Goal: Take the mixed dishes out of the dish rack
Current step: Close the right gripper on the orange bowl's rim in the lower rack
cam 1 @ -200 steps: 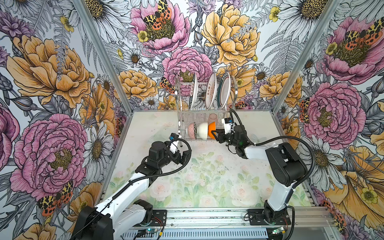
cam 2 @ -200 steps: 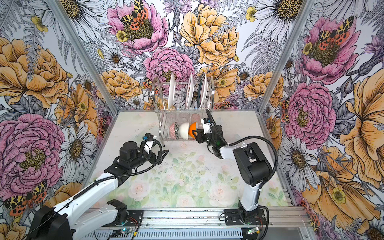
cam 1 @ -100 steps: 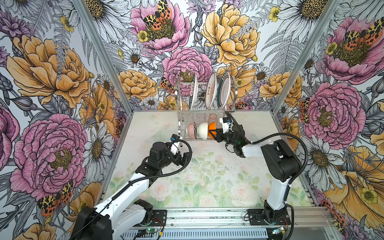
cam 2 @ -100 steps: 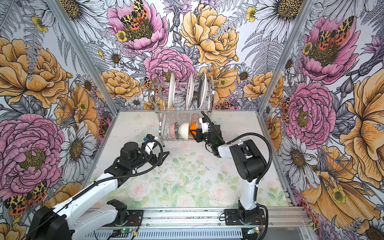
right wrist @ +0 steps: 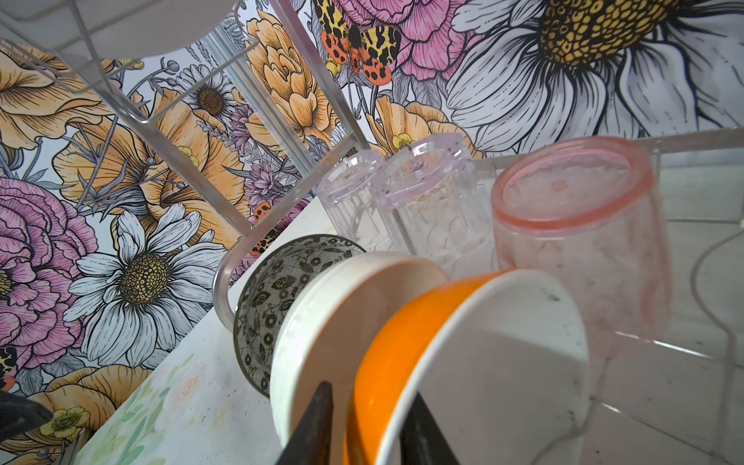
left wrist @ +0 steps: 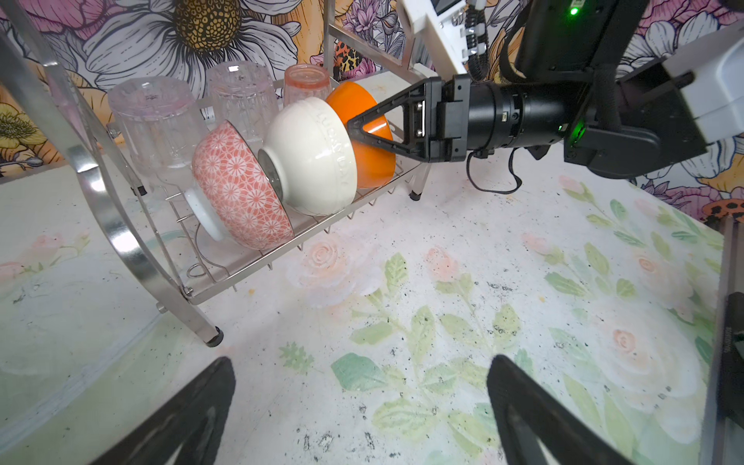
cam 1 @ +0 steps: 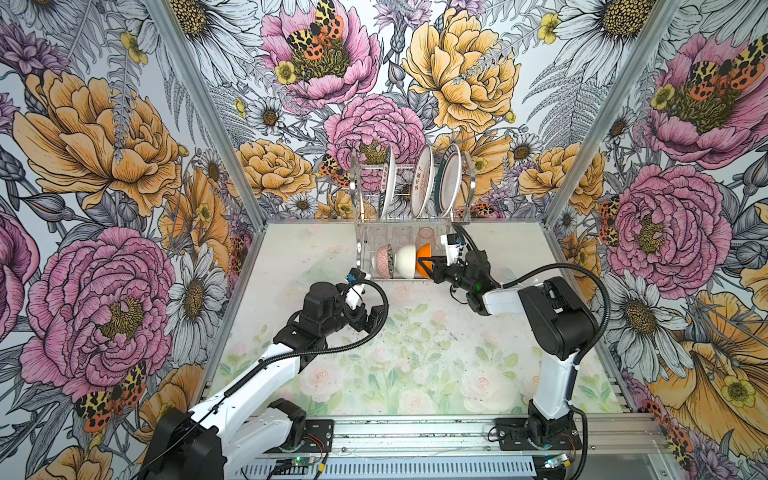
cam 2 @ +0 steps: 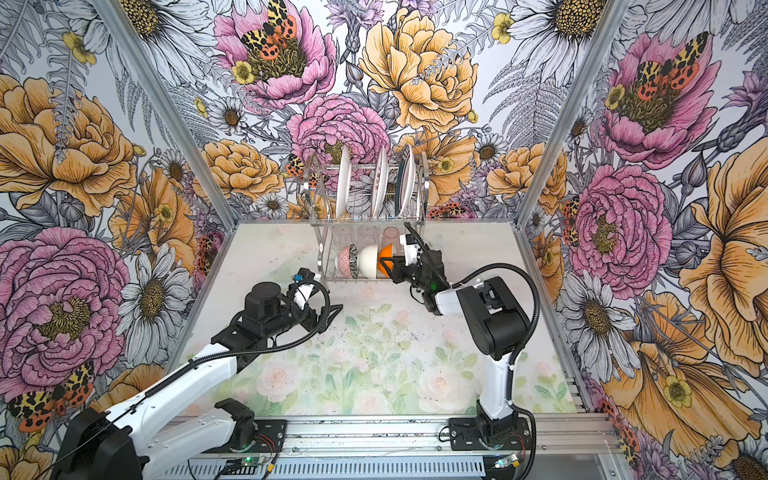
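Note:
The dish rack (cam 1: 360,232) stands at the back of the table, with three plates (cam 1: 422,183) upright on its top tier. On the lower tier a pink bowl (left wrist: 237,185), a cream bowl (left wrist: 310,157) and an orange bowl (left wrist: 372,161) lean on edge, with upturned cups (right wrist: 575,241) behind them. My right gripper (right wrist: 368,392) straddles the orange bowl's (right wrist: 386,362) rim. One finger is inside the bowl. The other is between it and the cream bowl (right wrist: 334,322), with a thin gap left. My left gripper (left wrist: 361,362) hangs wide open and holds nothing, over the table in front of the rack.
The rack's arched side frame (left wrist: 120,241) and its foot (left wrist: 213,338) stand close to my left gripper. The right arm's cable (left wrist: 495,185) runs along the arm, above the floral table mat (cam 1: 415,365). The patterned walls close in the back and both sides.
My right gripper's jaws have narrowed around the orange bowl's rim and pushed slightly further into the rack. The left arm has barely moved.

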Controlling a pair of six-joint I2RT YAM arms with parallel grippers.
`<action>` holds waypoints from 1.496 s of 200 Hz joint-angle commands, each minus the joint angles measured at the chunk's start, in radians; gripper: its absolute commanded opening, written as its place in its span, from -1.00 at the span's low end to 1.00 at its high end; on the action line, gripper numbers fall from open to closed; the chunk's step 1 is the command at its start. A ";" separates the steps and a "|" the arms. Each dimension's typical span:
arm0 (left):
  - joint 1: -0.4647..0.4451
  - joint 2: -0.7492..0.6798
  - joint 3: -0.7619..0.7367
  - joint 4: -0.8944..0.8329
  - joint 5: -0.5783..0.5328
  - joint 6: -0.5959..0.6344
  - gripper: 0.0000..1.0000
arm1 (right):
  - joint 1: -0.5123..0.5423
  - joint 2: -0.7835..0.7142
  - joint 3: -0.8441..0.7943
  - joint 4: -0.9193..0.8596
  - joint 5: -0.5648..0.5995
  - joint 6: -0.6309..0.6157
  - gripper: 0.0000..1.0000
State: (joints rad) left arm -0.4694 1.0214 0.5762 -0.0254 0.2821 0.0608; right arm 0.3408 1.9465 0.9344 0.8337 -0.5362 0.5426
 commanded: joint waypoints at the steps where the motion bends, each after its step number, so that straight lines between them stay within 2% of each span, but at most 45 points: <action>1: -0.008 0.003 0.022 -0.010 0.018 0.021 0.98 | -0.011 0.019 0.009 0.047 -0.009 0.024 -0.43; 204: -0.030 0.009 0.025 -0.037 0.026 0.020 0.98 | -0.036 0.009 -0.033 0.140 -0.012 0.087 -0.66; 299: -0.037 0.014 0.022 -0.033 0.020 0.016 0.98 | -0.044 0.011 -0.043 0.192 -0.005 0.125 -0.70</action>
State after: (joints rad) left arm -0.5003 1.0325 0.5808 -0.0597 0.2859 0.0784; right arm 0.3248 1.9472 0.8944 0.9524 -0.5632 0.6540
